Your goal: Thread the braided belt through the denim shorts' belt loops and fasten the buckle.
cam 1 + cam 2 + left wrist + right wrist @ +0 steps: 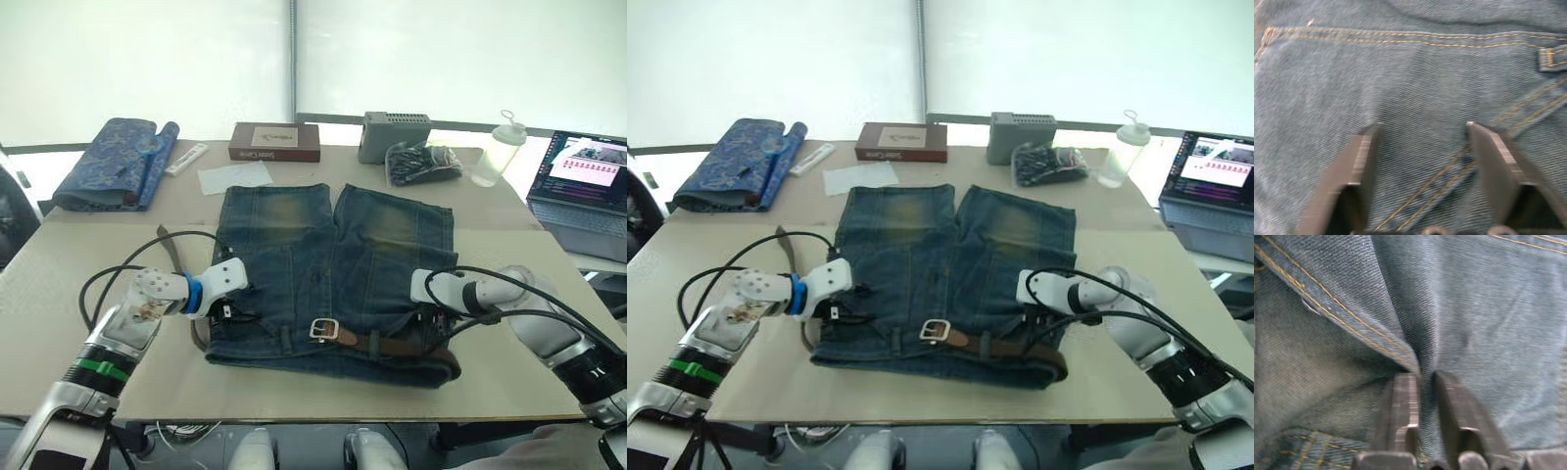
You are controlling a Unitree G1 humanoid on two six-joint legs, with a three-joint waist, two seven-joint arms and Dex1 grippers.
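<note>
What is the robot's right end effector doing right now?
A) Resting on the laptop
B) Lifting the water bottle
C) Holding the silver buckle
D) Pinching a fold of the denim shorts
D: the right end effector is closed on a raised fold of the denim shorts.

No text can be read anywhere. The brown box [275,141] carries a pale label and the laptop screen [590,170] shows rows of content, but both are too small to make out.
</note>
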